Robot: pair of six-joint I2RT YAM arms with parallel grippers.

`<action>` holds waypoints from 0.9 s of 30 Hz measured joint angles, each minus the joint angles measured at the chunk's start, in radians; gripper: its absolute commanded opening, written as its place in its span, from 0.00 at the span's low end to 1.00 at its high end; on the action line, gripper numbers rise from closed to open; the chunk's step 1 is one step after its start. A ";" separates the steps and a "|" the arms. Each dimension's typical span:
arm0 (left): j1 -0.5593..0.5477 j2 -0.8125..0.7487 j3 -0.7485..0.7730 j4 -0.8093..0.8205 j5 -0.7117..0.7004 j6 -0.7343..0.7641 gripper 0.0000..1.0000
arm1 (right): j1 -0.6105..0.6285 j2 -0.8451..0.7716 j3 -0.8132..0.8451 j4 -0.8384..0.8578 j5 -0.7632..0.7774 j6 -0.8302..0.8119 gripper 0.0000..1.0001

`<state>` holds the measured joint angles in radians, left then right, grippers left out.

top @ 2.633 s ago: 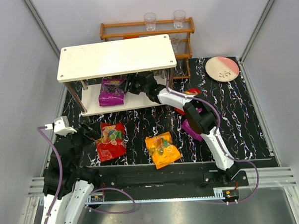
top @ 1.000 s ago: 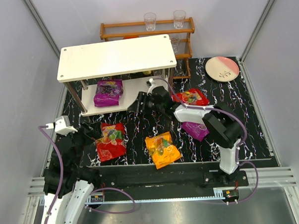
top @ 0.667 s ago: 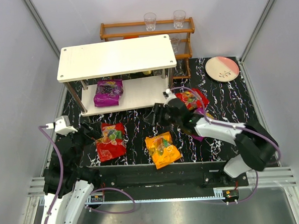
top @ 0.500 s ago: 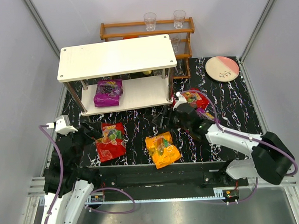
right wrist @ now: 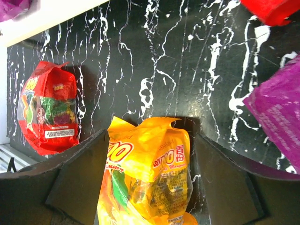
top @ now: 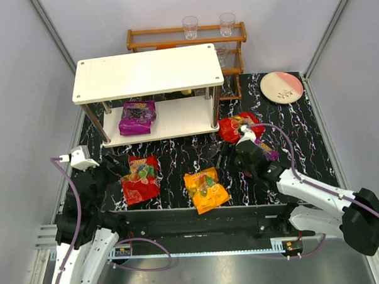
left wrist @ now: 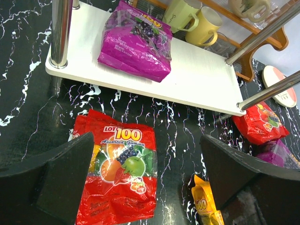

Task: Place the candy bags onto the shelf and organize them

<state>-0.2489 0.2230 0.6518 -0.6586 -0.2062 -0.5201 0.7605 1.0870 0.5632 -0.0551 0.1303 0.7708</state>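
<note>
The shelf (top: 147, 71) toward the far left corner holds one purple bag (top: 137, 117) on its lower board. The right gripper (top: 221, 156) has drawn back from it and hangs open and empty over the orange bag (top: 205, 189) by the near edge, probably the next pick. The left gripper (left wrist: 146, 140) is spread empty above a red bag (left wrist: 117, 178).

White two-tier shelf (top: 147, 71) upright. Purple bag (top: 137, 116) flat on its lower board, left end. Red bag (top: 141, 179) and orange bag (top: 205, 189) flat in front of shelf. Second red bag (top: 231, 127) and second purple bag (right wrist: 276, 110) off its right front corner.
</note>
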 measured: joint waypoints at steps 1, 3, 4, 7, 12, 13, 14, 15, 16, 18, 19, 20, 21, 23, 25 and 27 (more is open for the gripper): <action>0.000 0.002 0.000 0.000 0.000 0.000 0.99 | -0.003 -0.013 -0.002 -0.006 0.009 0.000 0.84; -0.001 0.009 0.000 0.000 0.000 0.000 0.99 | -0.012 -0.039 -0.002 -0.029 0.027 0.002 0.84; -0.001 0.011 0.000 0.000 0.000 0.000 0.99 | -0.018 -0.055 -0.002 -0.042 0.039 0.003 0.84; -0.001 0.015 0.000 0.000 0.000 0.000 0.99 | -0.036 -0.071 -0.002 -0.064 0.047 0.004 0.84; -0.001 0.015 0.000 0.001 0.000 0.000 0.99 | -0.066 -0.073 -0.002 -0.101 0.057 0.005 0.85; -0.001 0.015 0.000 0.001 0.000 0.000 0.99 | -0.068 -0.073 -0.002 -0.106 0.058 0.005 0.85; -0.001 0.015 0.000 0.001 0.000 0.000 0.99 | -0.071 -0.073 -0.002 -0.109 0.060 0.005 0.85; -0.001 0.015 0.000 0.001 0.000 0.000 0.99 | -0.073 -0.072 -0.002 -0.111 0.060 0.005 0.85; -0.001 0.015 0.000 0.001 0.000 0.000 0.99 | -0.075 -0.072 -0.002 -0.114 0.060 0.005 0.86; -0.001 0.015 0.000 0.001 0.000 0.000 0.99 | -0.076 -0.072 -0.002 -0.115 0.060 0.006 0.86; -0.001 0.015 0.000 0.001 0.000 0.000 0.99 | -0.076 -0.072 -0.002 -0.115 0.060 0.007 0.86; -0.001 0.015 0.000 0.001 0.000 0.000 0.99 | -0.076 -0.072 -0.002 -0.115 0.060 0.008 0.86; -0.001 0.015 0.000 0.001 0.000 0.000 0.99 | -0.076 -0.072 -0.003 -0.115 0.060 0.008 0.86; -0.001 0.015 0.000 0.001 0.000 0.000 0.99 | -0.077 -0.072 -0.003 -0.115 0.060 0.008 0.86; -0.001 0.015 0.000 0.001 0.000 0.000 0.99 | -0.079 -0.071 -0.003 -0.115 0.060 0.008 0.86; -0.001 0.015 0.000 0.001 0.000 0.000 0.99 | -0.081 -0.069 -0.003 -0.115 0.060 0.008 0.86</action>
<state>-0.2497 0.2379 0.6518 -0.6579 -0.2062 -0.5201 0.6796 1.0180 0.5606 -0.1699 0.1898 0.7788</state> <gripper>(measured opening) 0.987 0.855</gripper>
